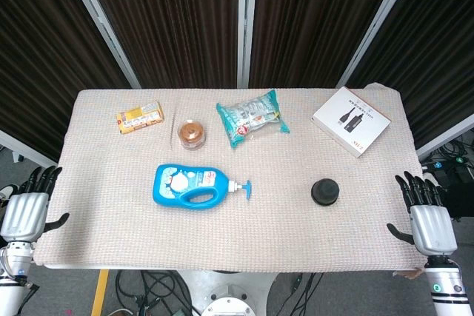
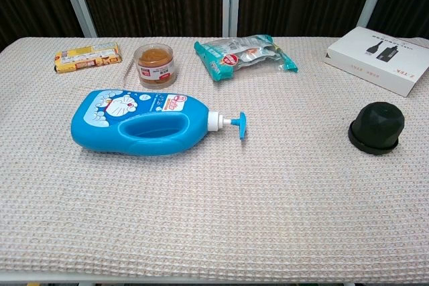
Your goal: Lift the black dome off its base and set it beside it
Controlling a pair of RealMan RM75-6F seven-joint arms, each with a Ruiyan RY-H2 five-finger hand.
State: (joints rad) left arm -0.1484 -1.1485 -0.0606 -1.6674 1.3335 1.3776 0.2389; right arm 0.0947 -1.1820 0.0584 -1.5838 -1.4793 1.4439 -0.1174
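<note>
The black dome (image 1: 325, 189) (image 2: 379, 124) sits on its round black base (image 2: 373, 145), on the right half of the table. My right hand (image 1: 427, 215) hangs off the table's right edge, to the right of the dome, fingers apart and holding nothing. My left hand (image 1: 28, 206) is at the table's left edge, far from the dome, also with spread fingers and nothing in it. Neither hand shows in the chest view.
A blue pump bottle (image 1: 191, 185) (image 2: 141, 122) lies on its side left of centre. At the back lie a yellow snack pack (image 1: 139, 117), a small brown-filled cup (image 1: 192, 135), a teal wipes pack (image 1: 251, 115) and a white box (image 1: 350, 120).
</note>
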